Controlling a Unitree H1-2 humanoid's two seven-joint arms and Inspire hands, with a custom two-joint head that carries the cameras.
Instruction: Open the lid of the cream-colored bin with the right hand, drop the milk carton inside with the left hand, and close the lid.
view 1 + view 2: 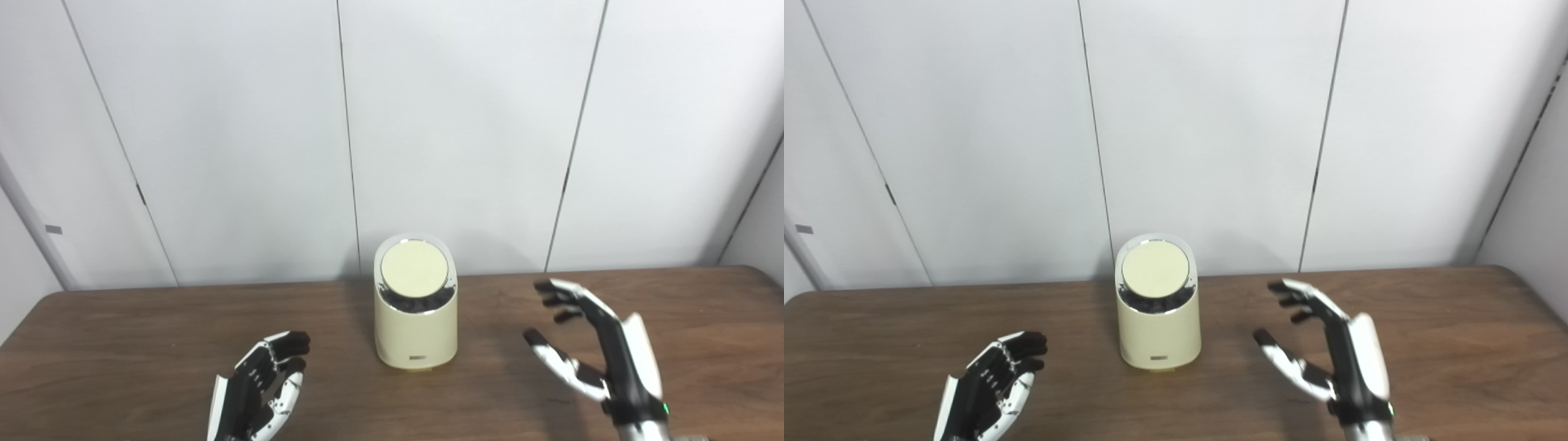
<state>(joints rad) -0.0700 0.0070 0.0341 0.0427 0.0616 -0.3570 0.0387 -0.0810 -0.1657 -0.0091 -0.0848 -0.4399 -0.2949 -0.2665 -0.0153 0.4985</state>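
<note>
I see the cream-colored bin (416,306) standing upright on the brown table (122,343), near the table's far edge, at about twelve o'clock from the midpoint between the two hands. Its round lid (414,268) sits down flat in the chrome-rimmed top, tilted slightly toward the cameras; I read it as closed.

My left hand (260,386) hangs over the table at about eight o'clock from the bin, well apart from it. Its fingers (288,346) are extended and a little curled, palm turned inward, and it holds nothing.

My right hand (603,349) is raised at about four o'clock from the bin, also clear of it. Its fingers (560,297) are spread and pointing toward the bin, the thumb (551,355) splayed out below them; it grips nothing. A small green light (666,409) shows at its wrist.

I cannot locate the milk carton in either eye view.

Behind the table stands a white panelled wall (465,122).
</note>
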